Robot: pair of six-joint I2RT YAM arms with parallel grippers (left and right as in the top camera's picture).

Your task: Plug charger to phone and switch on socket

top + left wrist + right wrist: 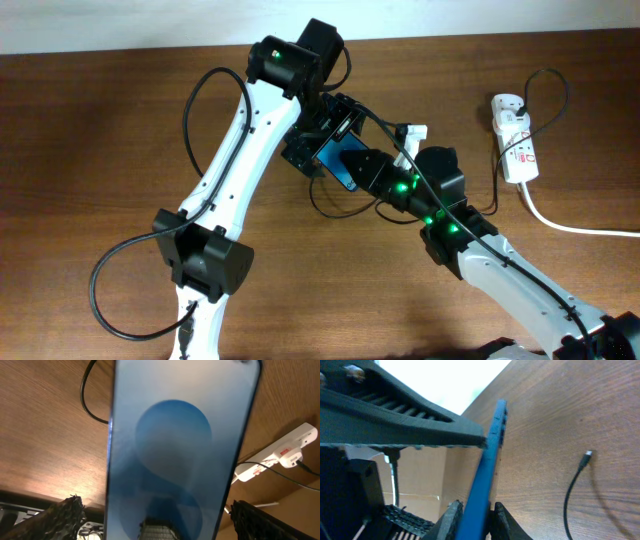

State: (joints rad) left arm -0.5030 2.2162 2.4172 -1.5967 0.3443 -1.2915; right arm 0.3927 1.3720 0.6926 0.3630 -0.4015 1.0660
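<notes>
My right end effector [476, 514] is pinching the phone [491, 457] above the desk [560, 405]; the left end effector [157, 519] is flanking it, not gripping. I'm setting up the plug-in, I judge; next I'm needing the loose charger tip [588, 454] nearby.

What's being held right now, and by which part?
The right gripper pinches the phone across its front and back faces, near one end. The left gripper has its jaws flanking the long sides; they do not clamp it.
</notes>
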